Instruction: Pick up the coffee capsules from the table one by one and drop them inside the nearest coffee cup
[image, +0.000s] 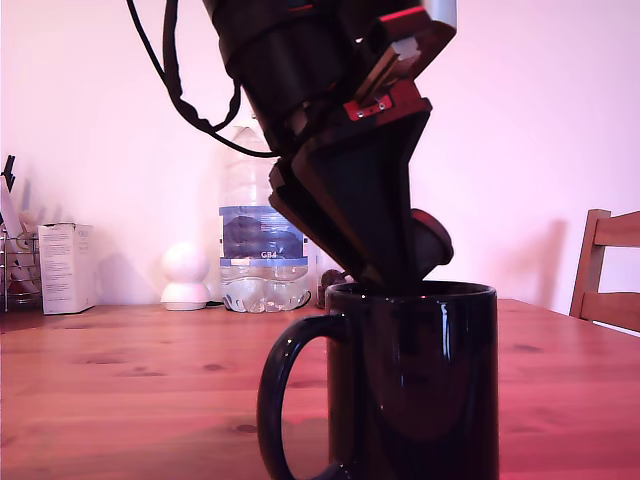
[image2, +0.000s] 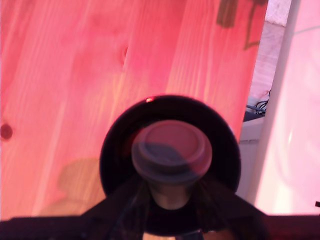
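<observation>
Counter: wood, bare near the cup. Cup upright, handle toward the exterior view's left. Pincer tilted, tips at the cup's rim, closed on one capsule. Capsule sits directly over the cup mouth, seemingly centred; release should drop it in.

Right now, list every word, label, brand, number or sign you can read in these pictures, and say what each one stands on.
"GB4", or close to it, faint: on the blue label of the clear plastic water bottle behind the arm.
White cardboard box at the exterior view's left: any print is too small to read.
Glossy black ceramic mug, dark brown coffee capsule, black gripper, reddish-brown wooden table: no text visible.
</observation>
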